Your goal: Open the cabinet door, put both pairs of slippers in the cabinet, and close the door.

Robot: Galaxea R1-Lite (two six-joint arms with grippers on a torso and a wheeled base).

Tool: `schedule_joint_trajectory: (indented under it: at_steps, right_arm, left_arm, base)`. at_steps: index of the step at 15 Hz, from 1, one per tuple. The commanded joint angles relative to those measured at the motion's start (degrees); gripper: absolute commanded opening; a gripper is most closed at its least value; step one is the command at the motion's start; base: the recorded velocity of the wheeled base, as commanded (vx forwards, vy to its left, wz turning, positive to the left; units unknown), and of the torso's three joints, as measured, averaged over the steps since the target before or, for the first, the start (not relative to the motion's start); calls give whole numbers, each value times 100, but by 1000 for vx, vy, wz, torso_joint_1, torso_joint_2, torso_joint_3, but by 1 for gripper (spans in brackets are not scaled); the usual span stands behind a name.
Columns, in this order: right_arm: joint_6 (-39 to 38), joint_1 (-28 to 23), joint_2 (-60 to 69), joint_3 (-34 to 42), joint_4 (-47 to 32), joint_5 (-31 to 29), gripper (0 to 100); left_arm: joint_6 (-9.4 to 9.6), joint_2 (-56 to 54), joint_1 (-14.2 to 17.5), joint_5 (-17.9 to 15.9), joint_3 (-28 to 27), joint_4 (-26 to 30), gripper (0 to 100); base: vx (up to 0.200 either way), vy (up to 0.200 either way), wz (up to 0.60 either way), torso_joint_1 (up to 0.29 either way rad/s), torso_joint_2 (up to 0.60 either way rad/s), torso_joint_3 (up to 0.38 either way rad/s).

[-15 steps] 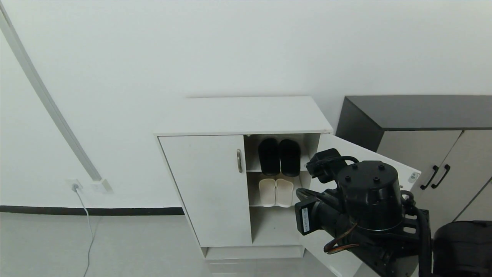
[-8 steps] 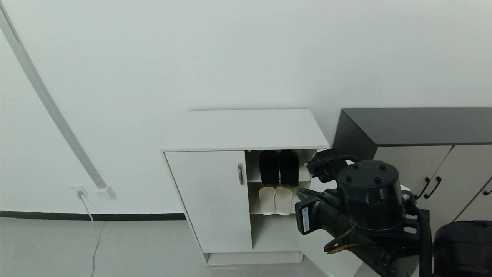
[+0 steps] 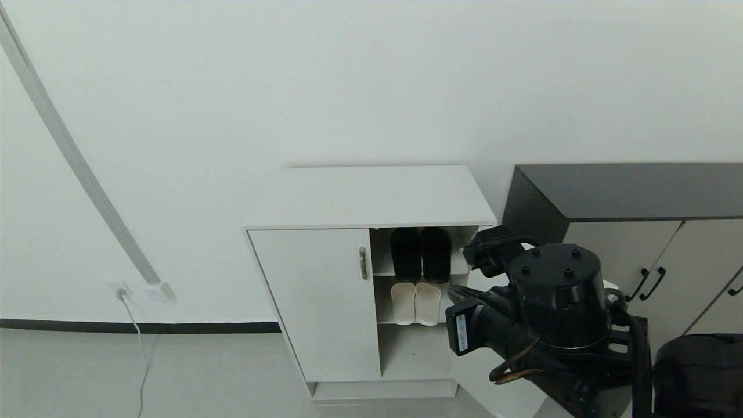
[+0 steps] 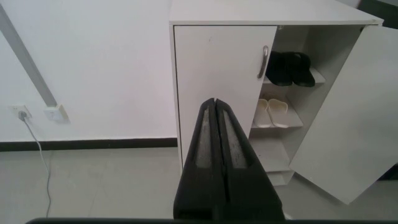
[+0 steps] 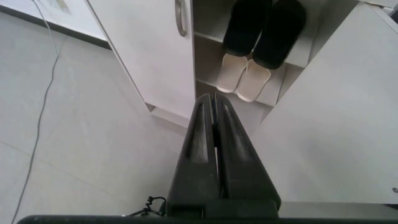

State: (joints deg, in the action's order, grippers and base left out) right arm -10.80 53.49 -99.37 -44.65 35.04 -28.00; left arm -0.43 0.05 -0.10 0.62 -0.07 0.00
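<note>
Inside the white cabinet (image 3: pixel 371 197), the pair of black slippers (image 3: pixel 421 254) is seen on the upper shelf, and the pair of white slippers (image 3: pixel 415 303) is seen on the shelf directly beneath it. The cabinet's bottom compartment is left bare. The cabinet's right-hand door (image 4: pixel 339 118) is swung wide open, while its left-hand door (image 3: pixel 316 302) is kept closed, its metal handle (image 3: pixel 362 263) untouched.

The left gripper (image 4: pixel 215 106) is held well in front of the cabinet, facing the closed door; its fingers are pressed together with nothing between them. The right gripper (image 5: pixel 213 99) is held in front of the cabinet's opening, beside the open door, its fingers likewise pressed together and empty.

Opening and stowing are judged complete. Only the closing remains: the open door has yet to be pushed back against the cabinet, and no contact with it can be made out.
</note>
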Motion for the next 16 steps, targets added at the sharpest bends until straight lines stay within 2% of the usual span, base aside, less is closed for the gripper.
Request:
schedule_joint_trajectory:
  at_steps: [1, 3, 9, 12, 16]
  right_arm:
    - [-1, -5, -4, 1, 3, -4, 0]
    - [-1, -23, -4, 9, 3, 5, 0]
    - [25, -32, -13, 36, 3, 5, 0]
    - [78, -102, 22, 9, 12, -21, 0]
    - [289, -753, -4, -263, -41, -12, 0]
  left_arm:
    - [-1, 4, 1, 8, 7, 0, 0]
    - [-1, 4, 1, 8, -1, 0, 0]
    - [-1, 4, 1, 8, 7, 0, 0]
    - [-1, 4, 1, 8, 7, 0, 0]
    - [-1, 4, 1, 8, 7, 0, 0]
  base:
    - [0, 0, -600, -2, -12, 2]
    - [0, 0, -600, 10, 5, -2]
    - [0, 0, 0, 0, 0, 0]
    - [-200, 0, 0, 6, 1, 1]
    - [0, 0, 0, 0, 0, 0]
